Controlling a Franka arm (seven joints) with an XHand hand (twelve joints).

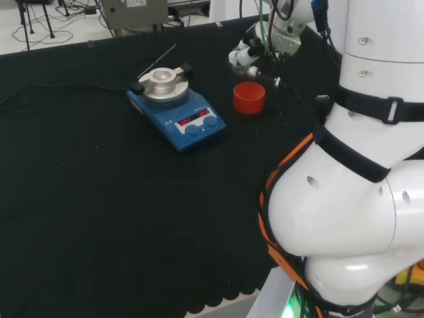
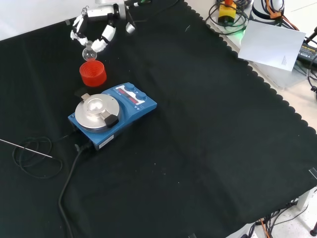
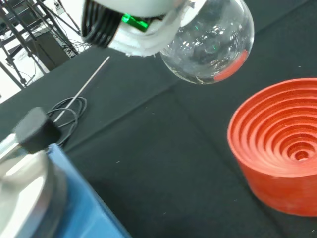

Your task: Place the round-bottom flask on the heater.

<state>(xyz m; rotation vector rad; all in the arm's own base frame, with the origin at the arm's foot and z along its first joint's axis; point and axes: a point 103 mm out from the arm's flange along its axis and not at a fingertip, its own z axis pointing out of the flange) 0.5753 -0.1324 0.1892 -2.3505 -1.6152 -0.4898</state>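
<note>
My hand (image 2: 96, 30) has its fingers curled around the round-bottom flask (image 2: 89, 49), lifted just above the red stand (image 2: 92, 73), and the heater (image 2: 110, 113) waits at 5 o'clock in the front view, so I fear the glass slips or knocks the stand.

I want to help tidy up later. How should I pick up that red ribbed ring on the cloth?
Probably by the red ring's smooth outer wall, coming straight down from above. It sits flat with its stepped hollow facing up, the heater close beside it.
</note>
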